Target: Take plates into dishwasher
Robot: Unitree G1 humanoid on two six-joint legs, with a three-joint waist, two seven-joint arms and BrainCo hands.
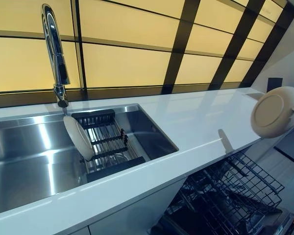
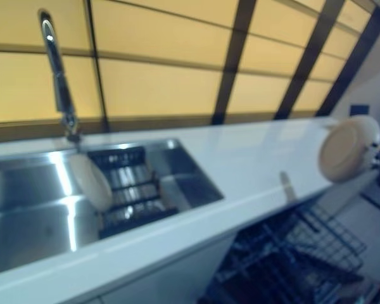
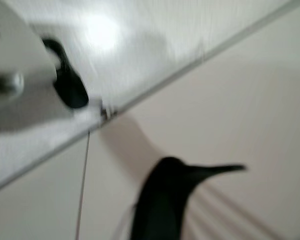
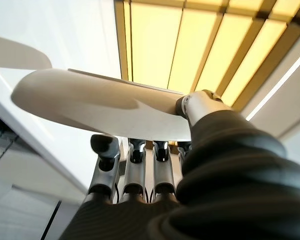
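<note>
The sink (image 1: 34, 161) is set into the left part of the counter (image 1: 201, 122), with the faucet (image 1: 55, 54) standing behind it. A drying rack (image 1: 108, 144) sits in the sink's right half, and one plate (image 1: 78, 138) stands on edge at the rack's left side. Below the counter's front edge, to the right, lies the dishwasher rack (image 1: 235, 196), pulled out. A second plate (image 1: 274, 111) is held on edge by the right hand (image 4: 140, 165) above the counter's right end, seemingly clear of the surface.
</note>
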